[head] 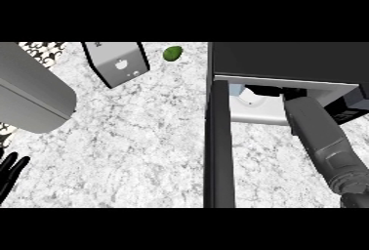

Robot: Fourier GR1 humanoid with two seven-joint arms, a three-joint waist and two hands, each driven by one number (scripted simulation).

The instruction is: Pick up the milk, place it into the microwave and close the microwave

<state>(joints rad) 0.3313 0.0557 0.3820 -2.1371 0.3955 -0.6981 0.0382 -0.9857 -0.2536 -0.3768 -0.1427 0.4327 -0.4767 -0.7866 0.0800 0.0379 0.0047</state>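
R robot hand (268, 92) w/ milk (251, 99) inside microwave (288, 61)

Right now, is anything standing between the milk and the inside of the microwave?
Nothing visible blocks the way. The microwave has its door swung open, and the right hand is inside the cavity, next to a light blue shape that may be the milk. The silver box sits well to the left.

Microwave (288, 61): dark box at counter's right rear, light grey cavity exposed; door (219, 146) swung fully open, dark slab seen edge-on, running toward view's lower edge. Milk (252, 97): light blue, inside cavity near its left side, only partly visible, black shape beside it; pose cannot tell
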